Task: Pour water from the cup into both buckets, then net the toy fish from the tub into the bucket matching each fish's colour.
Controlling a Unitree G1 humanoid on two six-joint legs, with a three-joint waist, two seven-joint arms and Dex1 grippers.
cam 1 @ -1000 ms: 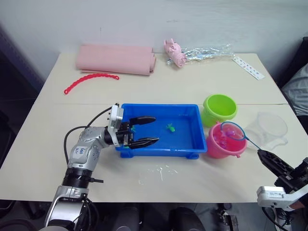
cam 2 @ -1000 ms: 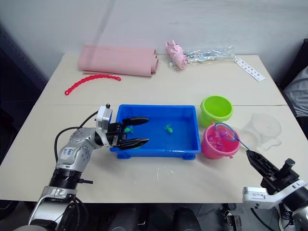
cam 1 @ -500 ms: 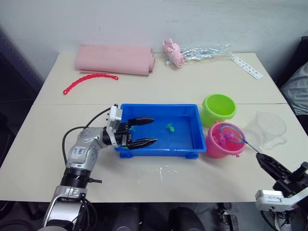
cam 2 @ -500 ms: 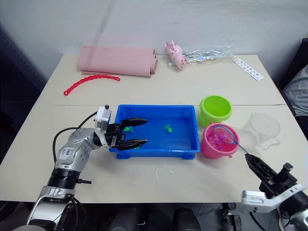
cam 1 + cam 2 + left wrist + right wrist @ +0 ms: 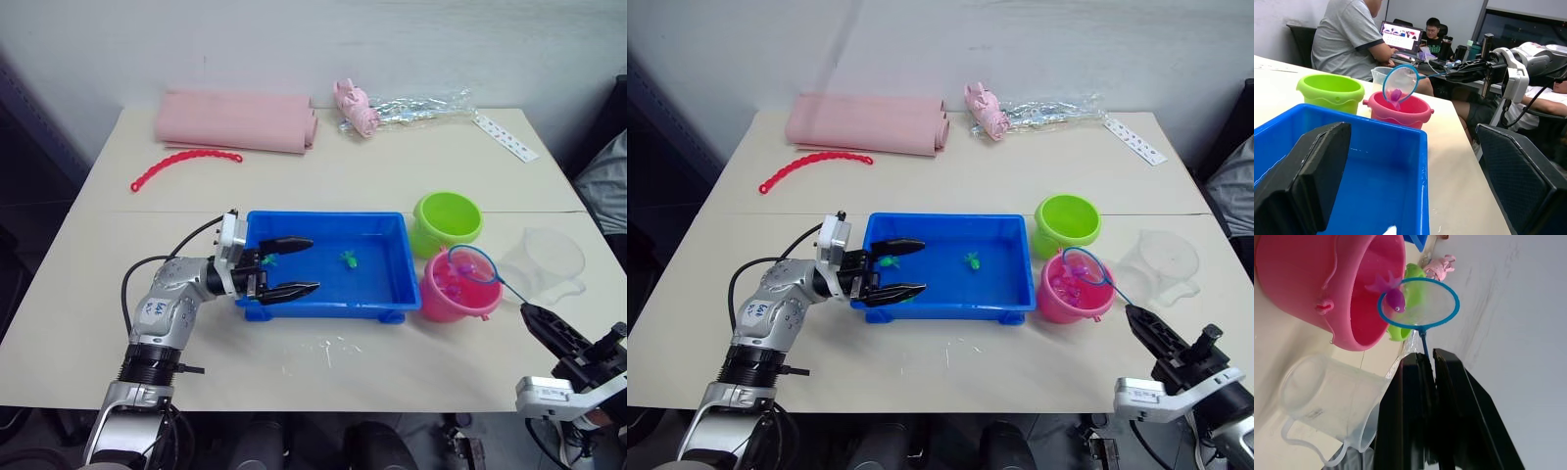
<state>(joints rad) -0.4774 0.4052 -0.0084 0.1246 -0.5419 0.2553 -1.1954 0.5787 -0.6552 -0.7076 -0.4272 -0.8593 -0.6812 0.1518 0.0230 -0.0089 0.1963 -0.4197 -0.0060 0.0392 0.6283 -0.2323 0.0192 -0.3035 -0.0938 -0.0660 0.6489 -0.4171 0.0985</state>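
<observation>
The net (image 5: pixel 1418 302) has lifted again from the dip half a second ago, hoop now over the pink bucket (image 5: pixel 456 290), a magenta fish (image 5: pixel 1394 296) clinging to the mesh; right claw (image 5: pixel 1426 363) pinches the handle; left claw (image 5: pixel 290 265) spread across the blue tub's (image 5: pixel 323 300) rim; tipping likely comes next.

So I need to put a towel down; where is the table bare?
Bare: between the red chain and blue tub, and the near edge below the tub. Crowded: right side, with green bucket, pink bucket, net and cup.
</observation>
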